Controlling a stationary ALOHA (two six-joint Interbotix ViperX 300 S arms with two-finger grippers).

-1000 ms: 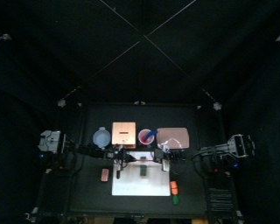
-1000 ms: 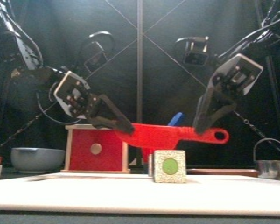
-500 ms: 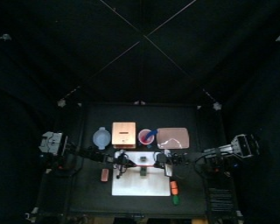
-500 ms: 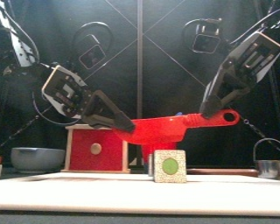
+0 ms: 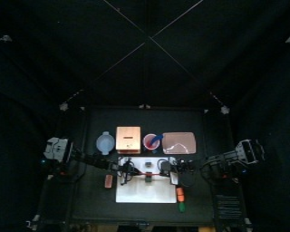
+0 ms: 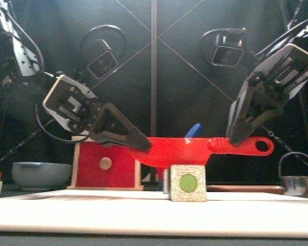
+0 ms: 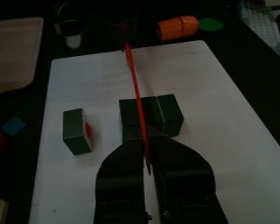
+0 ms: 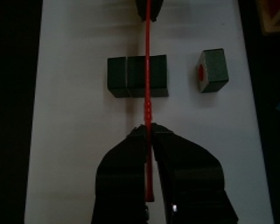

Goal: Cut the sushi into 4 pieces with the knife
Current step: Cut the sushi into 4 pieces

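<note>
A red toy knife (image 6: 195,148) hangs level above the white cutting board (image 5: 145,189), held at both ends. My left gripper (image 6: 131,141) is shut on its blade end and my right gripper (image 6: 239,135) on its handle end. Below it stands the dark green sushi roll (image 6: 185,183). In the left wrist view the knife (image 7: 133,83) runs across the longer sushi block (image 7: 150,117), with one cut piece (image 7: 74,129) lying apart. The right wrist view shows my right gripper (image 8: 146,144), the block (image 8: 136,74) and the separate piece (image 8: 210,70).
Behind the board stand the wooden box with red drawer front (image 6: 105,163), a blue-grey bowl (image 6: 41,174), the pink tray (image 5: 179,142) and a metal pail (image 6: 298,184). A blue knife (image 6: 192,130) sticks up at the back. An orange toy (image 7: 178,26) lies beside the board.
The right gripper lifted the knife's handle end, then lowered it again. The knife now hangs about level above the sushi. The left gripper shifted only slightly.
</note>
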